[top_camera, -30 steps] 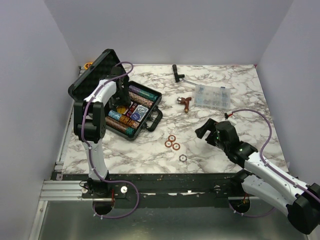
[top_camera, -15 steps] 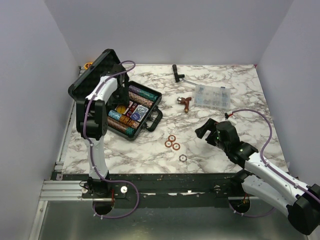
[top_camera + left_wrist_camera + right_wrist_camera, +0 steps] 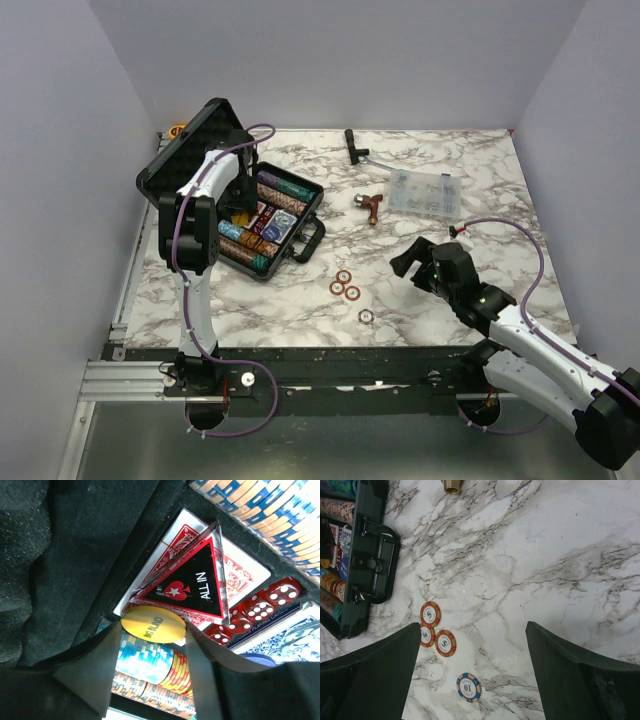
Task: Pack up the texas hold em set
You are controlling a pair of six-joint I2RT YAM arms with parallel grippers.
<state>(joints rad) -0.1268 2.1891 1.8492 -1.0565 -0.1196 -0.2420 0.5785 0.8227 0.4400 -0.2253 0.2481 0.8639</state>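
Left wrist view is showing your left fingers (image 3: 85, 680) closing on a round yellow plastic button marked BIG BLIND (image 3: 152, 624). It is inside the open black hard-plastic briefcase (image 3: 75, 555), just above a row of multicoloured poker chips (image 3: 150, 665). By my reading you are picking it up. You should be closing slowly on the button beside the clear triangular ALL IN marker (image 3: 195, 587), which is lying on the red-backed card deck (image 3: 245, 572). You should be lifting only once the button is held firmly, away from the red dice (image 3: 260, 607). The fingers are leaving the chips just below the button in view.

Right wrist view is showing your right fingers (image 3: 570, 680) spread wide and holding nothing above the white marbled worktop (image 3: 545, 555). Three red-and-orange poker chips (image 3: 430, 614) and one blue-and-white chip marked 10 (image 3: 468, 687) are lying loose near the briefcase handle (image 3: 395, 560), waiting to be packed.

Top external view is showing the briefcase sitting at the worktop's far left with its lid raised. The left arm (image 3: 190, 215) is covering the middle compartments, and the fingertips there are too small to make out.
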